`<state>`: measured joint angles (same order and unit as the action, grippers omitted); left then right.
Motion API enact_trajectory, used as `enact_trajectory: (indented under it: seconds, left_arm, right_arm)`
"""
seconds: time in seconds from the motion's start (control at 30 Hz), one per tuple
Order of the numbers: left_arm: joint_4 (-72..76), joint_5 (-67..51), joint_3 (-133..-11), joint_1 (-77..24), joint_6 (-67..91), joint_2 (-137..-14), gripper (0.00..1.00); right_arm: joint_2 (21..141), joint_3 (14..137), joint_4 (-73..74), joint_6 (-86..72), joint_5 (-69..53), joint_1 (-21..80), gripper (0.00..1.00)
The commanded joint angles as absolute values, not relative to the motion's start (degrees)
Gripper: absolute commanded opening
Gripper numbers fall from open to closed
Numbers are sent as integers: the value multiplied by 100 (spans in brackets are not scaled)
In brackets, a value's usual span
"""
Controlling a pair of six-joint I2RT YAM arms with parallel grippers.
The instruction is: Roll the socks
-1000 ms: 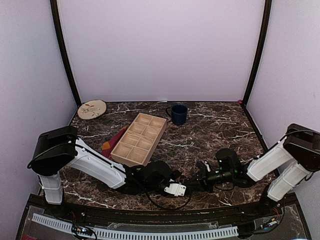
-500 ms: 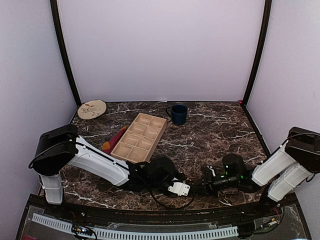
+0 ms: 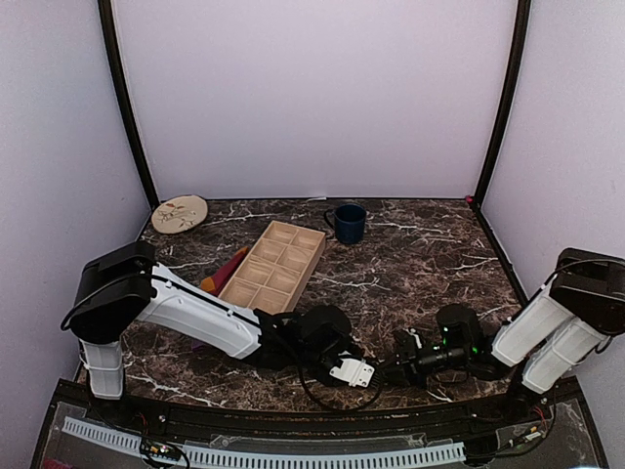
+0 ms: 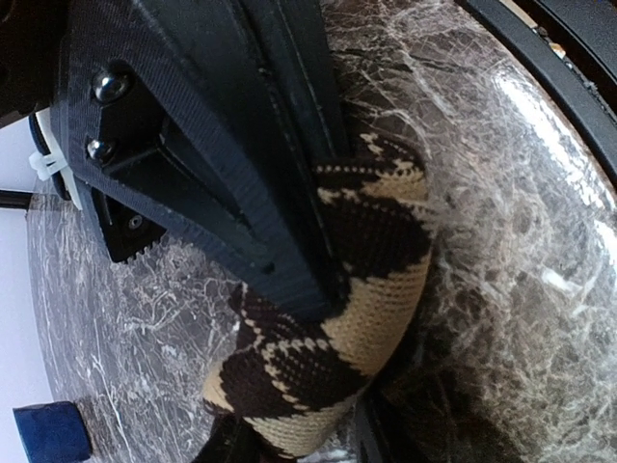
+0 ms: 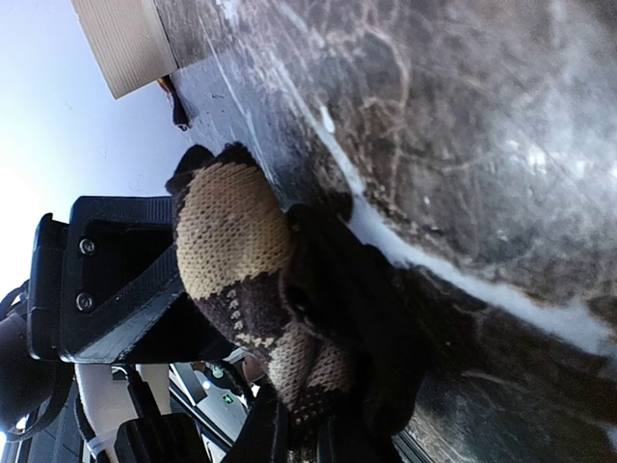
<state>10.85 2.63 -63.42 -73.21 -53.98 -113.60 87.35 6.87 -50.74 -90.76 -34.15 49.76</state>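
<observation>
The dark brown and tan argyle sock (image 4: 347, 309) is a tight bundle just above the marble table, near the front edge. My left gripper (image 3: 359, 372) is part open around it; one black finger (image 4: 270, 212) presses its side and the other is hidden behind the fabric. My right gripper (image 5: 304, 424) comes from the opposite side and is shut on a fold of the same sock (image 5: 231, 231). In the top view the two grippers meet and the bundle between them is hidden. The purple sock with orange and red stripes (image 3: 223, 275) lies flat, partly under the tray's left edge.
A wooden compartment tray (image 3: 273, 271) lies at the table's centre-left. A dark blue mug (image 3: 349, 223) stands behind it and a round beige plate (image 3: 180, 213) is at the back left. The table's black front rail (image 3: 293, 415) runs just below the grippers.
Both grippers have shifted right and slightly toward the front edge together, the left arm reaching further and the right arm drawing back. Both jaw openings look unchanged.
</observation>
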Motion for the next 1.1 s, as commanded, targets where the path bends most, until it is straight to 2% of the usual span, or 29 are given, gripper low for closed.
enact_trajectory:
  seconds: [0.0,0.43,0.53,0.83,0.97,1.07]
  left_arm:
    - [593,-200,-6609,-7345,-5281,-11430,36]
    - [38,-756,-6999,-7361,-5204,-11725,32]
    - [-207,-934,-7163,-7365,-5186,-11812,27]
    - [-791,-1397,-7464,-7387,-5140,-12000,1]
    - [-949,-1467,-7532,-7390,-5165,-12012,0]
    - [-1034,-1337,-7600,-7389,-5193,-12048,0]
  right_arm:
    - [8820,615,-5428,-9125,-3469,4959,0]
    - [8886,506,-5600,-9167,-3487,4958,0]
    - [8894,485,-5628,-9170,-3481,4949,0]
    - [8780,455,-5494,-9113,-3487,4901,0]
    - [8640,498,-5225,-8990,-3520,4863,0]
    - [8420,590,-4769,-8772,-3516,4839,8]
